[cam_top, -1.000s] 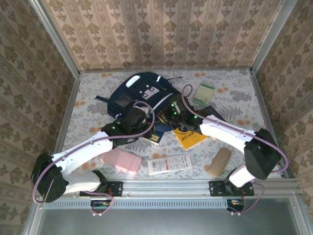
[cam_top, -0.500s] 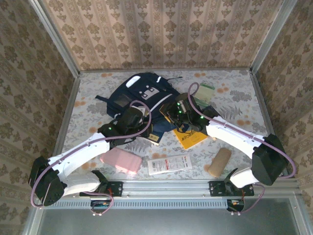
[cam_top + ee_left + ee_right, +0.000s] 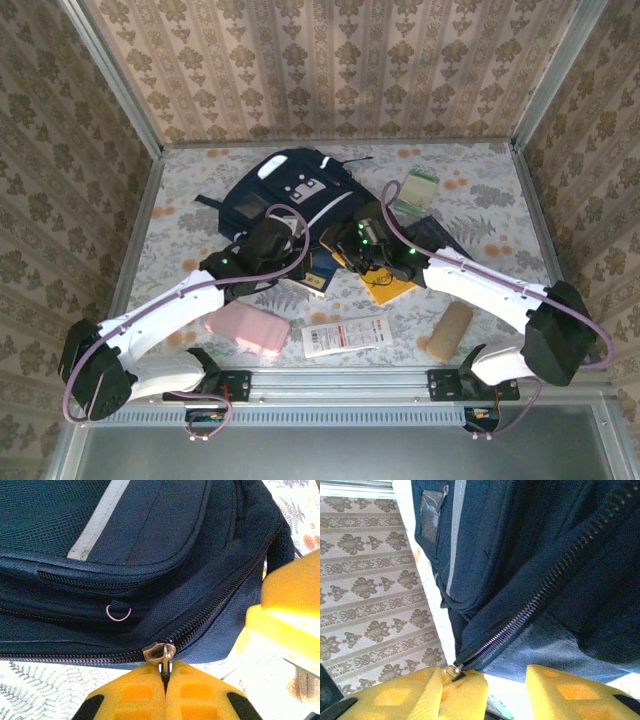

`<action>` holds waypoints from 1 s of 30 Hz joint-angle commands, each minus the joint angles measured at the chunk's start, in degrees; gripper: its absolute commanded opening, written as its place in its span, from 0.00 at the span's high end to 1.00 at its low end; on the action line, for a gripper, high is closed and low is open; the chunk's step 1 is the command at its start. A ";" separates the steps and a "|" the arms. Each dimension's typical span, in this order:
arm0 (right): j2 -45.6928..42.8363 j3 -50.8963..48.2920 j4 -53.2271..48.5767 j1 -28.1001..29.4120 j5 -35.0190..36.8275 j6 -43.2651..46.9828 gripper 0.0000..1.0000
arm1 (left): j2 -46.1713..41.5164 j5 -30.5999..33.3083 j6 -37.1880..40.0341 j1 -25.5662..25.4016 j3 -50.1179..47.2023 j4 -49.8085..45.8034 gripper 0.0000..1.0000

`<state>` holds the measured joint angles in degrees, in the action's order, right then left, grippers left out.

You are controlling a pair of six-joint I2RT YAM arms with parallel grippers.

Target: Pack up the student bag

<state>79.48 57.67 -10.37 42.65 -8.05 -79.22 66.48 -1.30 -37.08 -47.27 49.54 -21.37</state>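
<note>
Okay, the left claw (image 3: pixel 165 679) is pinched tight on the small metal zipper pull (image 3: pixel 165 656) of the large navy-blue fabric backpack (image 3: pixel 295 190). Its yellow fingers are pressed flat together with the tab caught between their tips. Just beyond that claw the zipper track runs off to both sides, and a little further out sits a small pinkish D-ring (image 3: pixel 118 612), with a grey stripe (image 3: pixel 97 522) past it. Over on the other side, the right claw (image 3: pixel 507 682) has its jaws standing apart with nothing between them. The metal zipper slider (image 3: pixel 454 670) rests at the left claw's fingertips, and the toothed track climbs away across the dark fabric. From above, the backpack lies flat on the floral tabletop (image 3: pixel 480 200), directly ahead of both claws, which come in at its near edge. Behind the left claw, towards the arm bases, lies a soft pink pouch (image 3: pixel 247 328). Behind the right claw are a yellow booklet (image 3: pixel 392 287), a flat white packet (image 3: pixel 345 336) and a tan cylinder (image 3: pixel 449 331).
</note>
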 commanded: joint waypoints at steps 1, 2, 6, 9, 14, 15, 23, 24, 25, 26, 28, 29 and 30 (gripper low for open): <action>-4.70 -0.85 -6.80 0.15 4.22 3.55 0.49 | -1.64 -0.72 1.58 0.62 2.93 1.88 1.00; -5.63 -1.50 -7.90 0.11 5.36 3.59 0.49 | -1.91 -0.65 1.51 0.69 2.80 1.85 1.00; -7.63 -4.78 -8.78 0.08 6.84 -2.06 0.40 | -2.23 -0.81 1.66 0.95 2.83 1.68 1.00; -8.92 -7.97 -5.17 0.38 6.85 -8.07 0.39 | -2.24 -0.97 1.74 1.21 3.10 1.77 1.00; -8.63 -9.08 -0.11 2.36 6.98 -13.07 0.26 | -1.98 -1.34 1.75 1.34 4.22 1.83 1.00; -8.24 -9.19 0.57 2.62 6.99 -14.06 0.20 | -1.97 -1.51 1.67 1.30 4.48 1.74 1.00; -5.35 -13.90 19.44 3.15 11.14 -17.86 0.13 | -2.05 -3.54 0.18 1.21 4.10 3.07 1.00; -4.71 -13.82 20.68 3.18 11.35 -17.90 0.14 | -2.13 -3.62 0.04 1.19 4.01 3.17 1.00; -3.63 -13.60 22.03 3.14 11.60 -17.73 0.15 | -2.15 -3.75 -0.09 1.12 3.96 3.33 1.00; -2.62 -13.40 22.91 3.11 11.86 -18.04 0.16 | -2.14 -3.84 -0.18 1.12 3.99 3.42 1.00; -0.50 -13.06 25.71 3.00 12.11 -18.08 0.20 | -2.06 -4.13 -0.32 1.17 3.89 3.70 1.00; -0.21 -12.65 26.56 2.77 11.91 -18.38 0.22 | -2.01 -4.33 -0.43 1.04 3.90 3.92 1.00; 1.84 -12.18 27.15 2.62 11.88 -18.50 0.23 | -1.88 -4.54 -0.61 1.08 3.79 4.02 1.00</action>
<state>77.93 44.60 8.93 45.63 1.85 -96.25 66.46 -3.73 -36.88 -46.35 50.92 -21.34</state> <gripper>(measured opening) 0.802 0.042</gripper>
